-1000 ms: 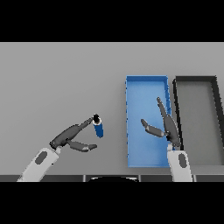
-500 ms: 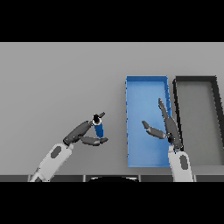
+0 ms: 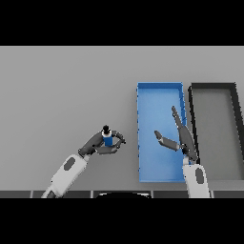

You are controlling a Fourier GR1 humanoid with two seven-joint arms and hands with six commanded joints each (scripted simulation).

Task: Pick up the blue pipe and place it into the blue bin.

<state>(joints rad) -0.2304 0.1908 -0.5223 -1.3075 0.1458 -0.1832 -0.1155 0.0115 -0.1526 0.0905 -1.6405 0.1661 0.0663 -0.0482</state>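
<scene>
The short blue pipe (image 3: 108, 140) is clasped upright in the curled left hand (image 3: 101, 145). The shallow blue rectangular bin (image 3: 159, 93) is found at three o'clock, close by. The right hand (image 3: 185, 142) is held over it, fingers straight.

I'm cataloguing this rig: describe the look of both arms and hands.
Each forearm is a rounded white shell with a dark grey oval inset on top. The left hand and the right hand are both dark grey, with slim, tapered fingers and a thumb. No cables or markings show.
</scene>
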